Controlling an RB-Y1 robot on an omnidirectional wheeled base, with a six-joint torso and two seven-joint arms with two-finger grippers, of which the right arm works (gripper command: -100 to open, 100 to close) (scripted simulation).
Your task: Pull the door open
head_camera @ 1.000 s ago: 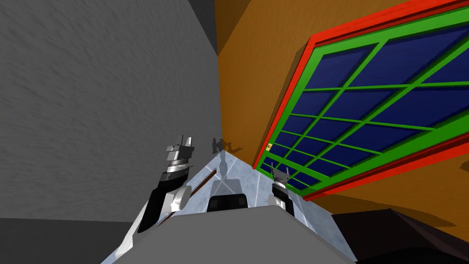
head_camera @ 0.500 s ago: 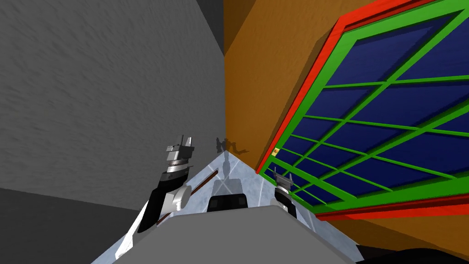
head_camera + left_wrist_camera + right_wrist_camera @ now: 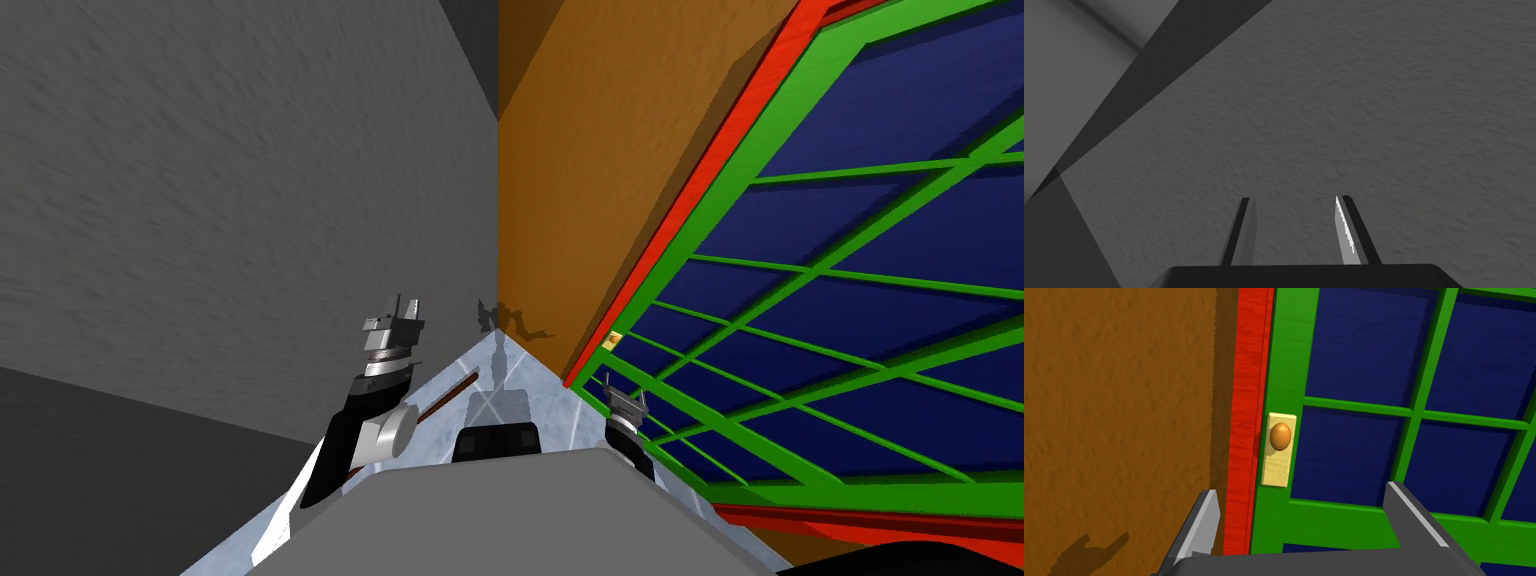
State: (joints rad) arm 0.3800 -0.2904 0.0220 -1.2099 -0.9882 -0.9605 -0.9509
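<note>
Right hand (image 3: 1300, 489) stands wide apart, empty, near the knob (image 3: 1280, 436) on the green door (image 3: 1288, 363).

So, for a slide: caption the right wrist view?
Open right hand faces the round orange knob on a green blue-paned door, not yet touching.

We count one door (image 3: 1284, 363) in one red frame (image 3: 1246, 388), with one round knob (image 3: 1280, 436) on one pale backplate (image 3: 1276, 473). There are two walls: one grey wall (image 3: 200, 200) at left and one orange-brown wall (image 3: 580, 150) at right. There are two grippers, the left gripper (image 3: 1294, 198) and the right gripper (image 3: 1300, 489), each with two fingers.
</note>
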